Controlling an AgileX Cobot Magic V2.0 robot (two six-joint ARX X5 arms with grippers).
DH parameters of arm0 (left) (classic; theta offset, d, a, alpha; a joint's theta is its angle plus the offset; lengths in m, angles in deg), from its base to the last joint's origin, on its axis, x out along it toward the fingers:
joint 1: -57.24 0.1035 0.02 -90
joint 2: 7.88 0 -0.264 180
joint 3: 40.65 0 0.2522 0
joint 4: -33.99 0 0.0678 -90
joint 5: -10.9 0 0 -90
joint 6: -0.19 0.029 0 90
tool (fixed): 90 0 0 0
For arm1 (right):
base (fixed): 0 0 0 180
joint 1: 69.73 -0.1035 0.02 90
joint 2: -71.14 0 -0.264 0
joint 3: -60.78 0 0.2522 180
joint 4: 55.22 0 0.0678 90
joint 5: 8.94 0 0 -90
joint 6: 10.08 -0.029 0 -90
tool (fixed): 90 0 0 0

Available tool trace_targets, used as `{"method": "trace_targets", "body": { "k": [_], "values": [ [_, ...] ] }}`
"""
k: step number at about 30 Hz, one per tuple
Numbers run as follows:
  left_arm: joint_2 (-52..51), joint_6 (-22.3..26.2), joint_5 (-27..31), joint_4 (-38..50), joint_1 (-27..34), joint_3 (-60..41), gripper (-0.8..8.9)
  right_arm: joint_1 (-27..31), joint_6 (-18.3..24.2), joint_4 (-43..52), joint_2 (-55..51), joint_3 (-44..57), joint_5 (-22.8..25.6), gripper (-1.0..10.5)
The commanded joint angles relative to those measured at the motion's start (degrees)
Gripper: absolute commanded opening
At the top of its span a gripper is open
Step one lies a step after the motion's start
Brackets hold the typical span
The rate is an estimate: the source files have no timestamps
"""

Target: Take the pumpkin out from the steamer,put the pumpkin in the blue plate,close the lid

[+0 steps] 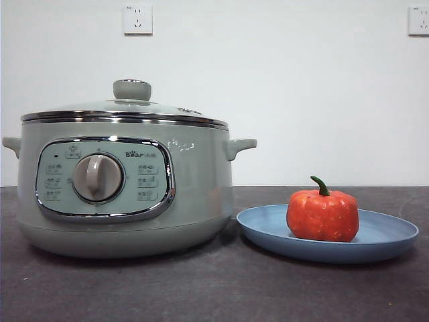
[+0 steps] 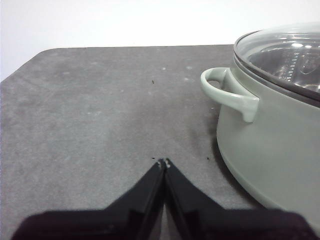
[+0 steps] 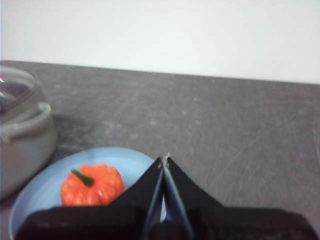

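Observation:
The pale green steamer stands on the left of the dark table, with the glass lid seated flat on its rim. To its right the orange pumpkin sits upright in the blue plate. My left gripper is shut and empty above bare table beside the steamer's side handle. My right gripper is shut and empty, held above the plate's rim, with the pumpkin just off to one side. Neither arm shows in the front view.
A white wall with two sockets backs the table. Dark table surface lies in front of the steamer and plate.

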Motion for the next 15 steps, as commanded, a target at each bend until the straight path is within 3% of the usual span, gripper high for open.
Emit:
{"method": "trace_targets", "body": {
  "k": [1,6,15],
  "values": [
    [-0.17,-0.37,-0.09,-0.26,0.17,-0.74,-0.03,0.7,0.31,0.85,-2.93,4.83,0.04,0.0],
    [-0.17,-0.37,-0.07,-0.26,0.17,-0.74,-0.03,1.09,0.24,1.14,-7.02,10.01,-0.02,0.0],
    [-0.17,-0.37,-0.07,-0.26,0.17,-0.74,-0.03,1.09,-0.13,0.28,-6.56,9.99,0.13,0.0]
  ]
}}
